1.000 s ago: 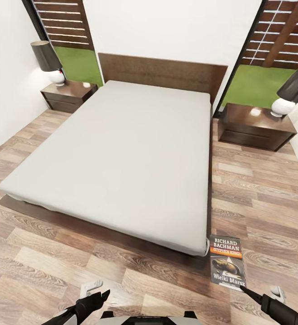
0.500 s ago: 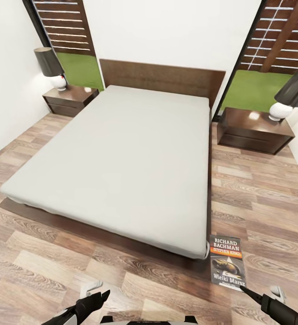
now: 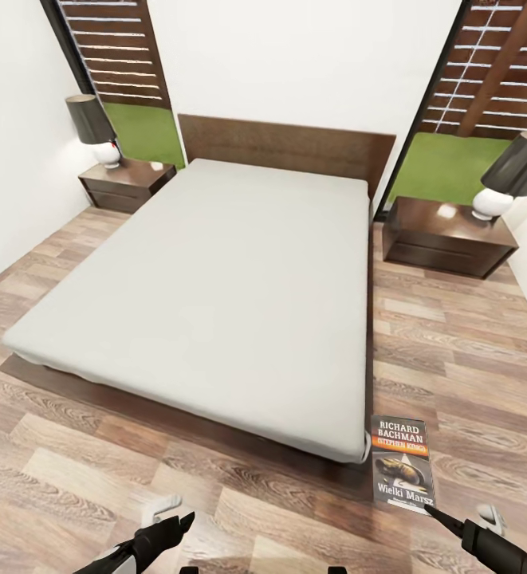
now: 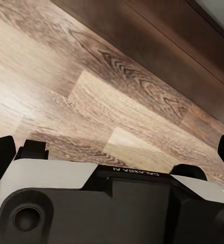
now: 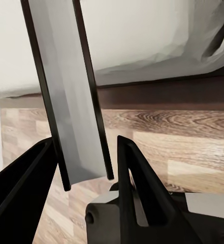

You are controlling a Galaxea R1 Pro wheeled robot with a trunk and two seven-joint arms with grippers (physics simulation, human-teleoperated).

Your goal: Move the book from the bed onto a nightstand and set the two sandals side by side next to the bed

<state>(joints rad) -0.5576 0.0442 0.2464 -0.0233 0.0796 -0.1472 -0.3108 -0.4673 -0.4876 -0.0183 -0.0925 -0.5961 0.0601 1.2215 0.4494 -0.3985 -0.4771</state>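
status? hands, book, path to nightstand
Right hand shut on book, clear of bed. Left hand open. Right nightstand ahead, no blocker seen.

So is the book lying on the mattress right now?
No, the book is off the bed, held upright past its foot corner in the right gripper.

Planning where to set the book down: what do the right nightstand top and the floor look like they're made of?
The right nightstand looks like dark brown wood with a glossy finish; its top shows bright reflections. The floor looks like matte wood planks, with visible grain and seams.
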